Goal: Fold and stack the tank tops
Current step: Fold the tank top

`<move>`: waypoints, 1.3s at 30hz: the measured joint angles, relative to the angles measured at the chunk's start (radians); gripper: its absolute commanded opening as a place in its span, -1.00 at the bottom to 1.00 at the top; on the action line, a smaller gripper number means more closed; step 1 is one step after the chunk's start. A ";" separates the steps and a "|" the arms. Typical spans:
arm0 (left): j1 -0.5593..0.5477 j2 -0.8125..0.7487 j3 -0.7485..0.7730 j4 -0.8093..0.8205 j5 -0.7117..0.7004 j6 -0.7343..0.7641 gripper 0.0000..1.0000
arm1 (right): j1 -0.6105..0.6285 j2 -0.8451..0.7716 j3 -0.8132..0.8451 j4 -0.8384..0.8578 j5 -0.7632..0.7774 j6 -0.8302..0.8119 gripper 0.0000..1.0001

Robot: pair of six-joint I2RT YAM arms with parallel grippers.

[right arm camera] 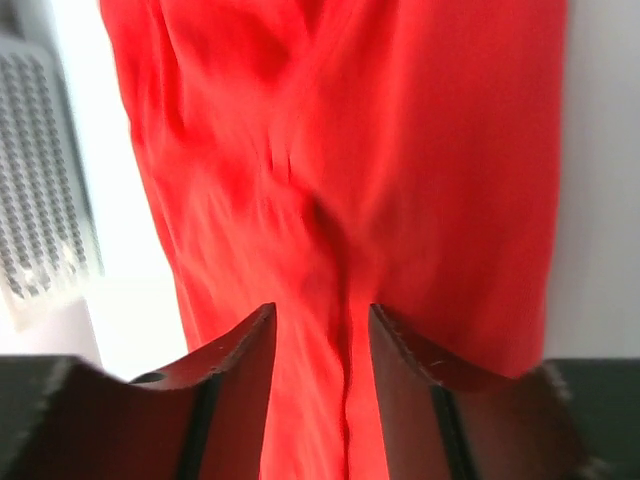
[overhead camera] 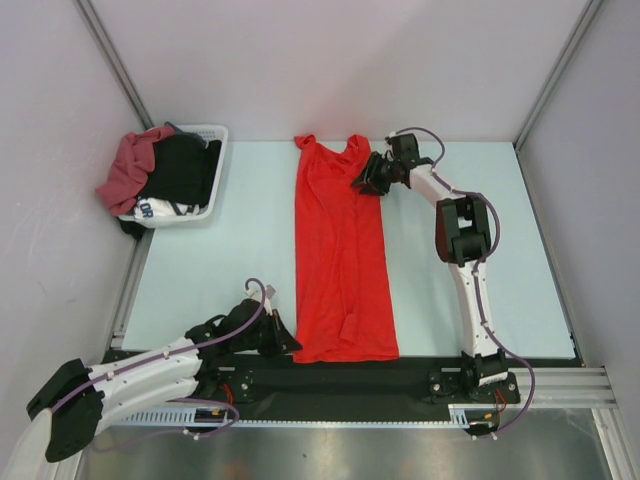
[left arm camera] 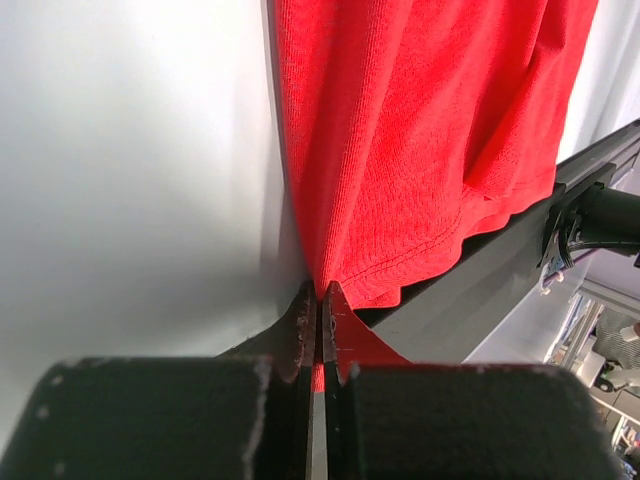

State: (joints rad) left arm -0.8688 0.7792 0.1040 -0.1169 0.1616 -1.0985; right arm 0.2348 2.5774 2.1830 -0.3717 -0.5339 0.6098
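Light: bright, even, overhead; shadows faint. Left wrist: bench (left arm camera: pixel 130 150) left of the jaws glares pale; soft shadow beside the red top (left arm camera: pixel 420 130) ahead of the jaws; weave crisp, jaws out of focus. Right wrist: cloth beyond the jaws smeared; bench left of them blown white.

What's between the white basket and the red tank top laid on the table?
Only bare table lies between the basket and the red tank top; the top external view shows it.
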 measured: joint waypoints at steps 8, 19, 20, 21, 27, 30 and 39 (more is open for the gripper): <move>-0.002 0.008 0.000 0.008 -0.001 0.000 -0.99 | 0.055 -0.411 -0.518 -0.001 0.097 -0.123 -0.18; -0.003 0.049 0.005 0.048 0.001 0.006 -0.99 | 0.367 -1.086 -1.310 0.060 0.301 -0.105 -0.08; -0.003 0.050 0.005 0.048 0.002 0.008 -0.99 | 0.402 -1.120 -1.367 0.048 0.320 -0.083 -0.07; -0.003 0.050 0.005 0.050 0.002 0.008 -0.99 | 0.432 -1.144 -1.406 0.033 0.341 -0.062 -0.02; -0.004 0.040 0.005 0.041 0.000 0.010 -0.99 | 0.661 -1.244 -1.466 -0.011 0.446 0.051 -0.03; -0.004 0.020 0.004 0.020 -0.002 0.018 -1.00 | 0.723 -1.245 -1.459 -0.026 0.517 0.093 -0.04; -0.004 0.013 0.005 0.007 -0.002 0.032 -0.99 | 0.922 -1.070 -1.247 -0.163 0.721 0.143 -0.04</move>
State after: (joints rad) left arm -0.8730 0.7921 0.1089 -0.1097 0.1596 -1.0668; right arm 1.1572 1.5074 0.9360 -0.5350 0.1867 0.7528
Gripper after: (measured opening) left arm 0.015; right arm 0.479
